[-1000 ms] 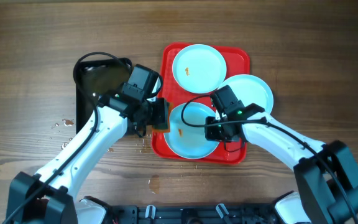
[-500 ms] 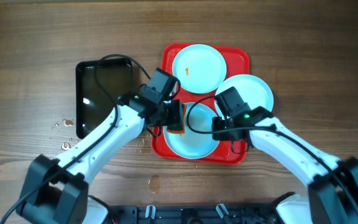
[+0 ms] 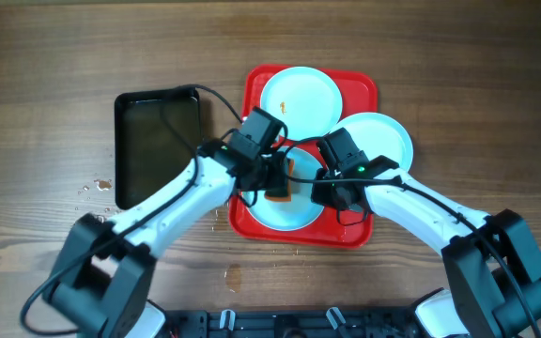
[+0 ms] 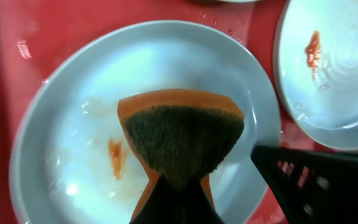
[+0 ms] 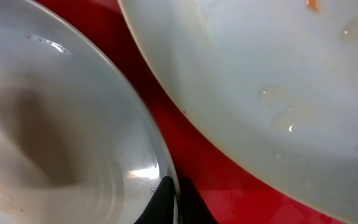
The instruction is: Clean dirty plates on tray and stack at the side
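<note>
- While the left end effector is pinching the sponge over the smeared plate, the right end effector is gripping its rim, presumably steadying it.
- That plate is sitting on the tray.

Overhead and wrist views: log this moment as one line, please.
left gripper: shut on sponge over near plate | right gripper: pinching its rim | orange smear: present | red tray: under plate

The jaws of the left gripper pinch an orange sponge, dark green face showing, over a pale-blue plate whose orange smear lies just left of them, with a second smeared plate to their upper right on the red tray.
</note>
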You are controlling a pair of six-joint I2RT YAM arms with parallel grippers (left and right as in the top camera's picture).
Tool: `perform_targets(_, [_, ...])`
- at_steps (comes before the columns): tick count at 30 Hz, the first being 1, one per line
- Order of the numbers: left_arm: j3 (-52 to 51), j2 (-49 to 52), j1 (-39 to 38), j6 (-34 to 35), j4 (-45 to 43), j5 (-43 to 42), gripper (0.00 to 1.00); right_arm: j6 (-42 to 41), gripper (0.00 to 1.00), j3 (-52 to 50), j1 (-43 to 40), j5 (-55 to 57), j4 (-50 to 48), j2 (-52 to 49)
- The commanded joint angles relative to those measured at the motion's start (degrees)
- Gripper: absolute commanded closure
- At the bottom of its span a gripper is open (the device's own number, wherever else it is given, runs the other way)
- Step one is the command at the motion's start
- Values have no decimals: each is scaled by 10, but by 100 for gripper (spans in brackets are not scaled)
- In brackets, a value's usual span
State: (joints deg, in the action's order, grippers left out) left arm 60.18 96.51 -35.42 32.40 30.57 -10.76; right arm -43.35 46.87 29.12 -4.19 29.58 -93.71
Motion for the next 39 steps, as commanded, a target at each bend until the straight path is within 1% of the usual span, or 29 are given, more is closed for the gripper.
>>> perform_targets(1, [4,57,-10,9,-24,4,96,-14,96,-15,1,12,16,-28])
perform_targets(3, [4,85,-10,9,-30,21,96,-2,96,-15,1,12,16,-28])
perform_targets(7, [4,121,-9,3,-26,134,96,-1,96,-15,1,12,26,-28])
perform_targets(8, [4,123,-9,-12,-9,186,96,-2,96,-15,1,12,31,-28])
perform_targets(9, [4,123,-10,-20,2,219,96,-2,96,-15,1,12,35,-28])
perform_targets(12, [4,123,-8,-24,46,343,96,-3,96,-15,1,12,43,-28])
perform_targets(15, [9,122,-8,-24,76,420,96,-14,96,-15,1,12,49,-28])
perform_targets(17, [25,122,-8,-24,107,447,96,-23,96,-15,1,12,53,-28])
perform_targets(21, [78,117,-8,-19,156,433,96,-22,96,-15,1,12,57,-28])
perform_targets(24, [119,90,-4,-19,173,356,96,-20,96,-15,1,12,61,-28])
perform_targets(29, [126,16,33,-19,174,250,96,-6,96,-15,1,12,60,-26])
perform_targets(32, [126,-36,85,-25,194,202,96,47,96,-9,1,12,57,-10])
perform_targets(34, [126,-69,135,-54,214,177,96,89,96,3,1,12,61,13])
perform_targets(35, [126,-86,170,-71,227,174,96,118,96,11,1,8,66,30])
perform_targets(37, [126,-93,217,-96,238,174,96,153,96,19,1,7,70,57])
perform_targets(39, [119,-91,269,-104,248,174,96,180,96,22,1,16,69,92])
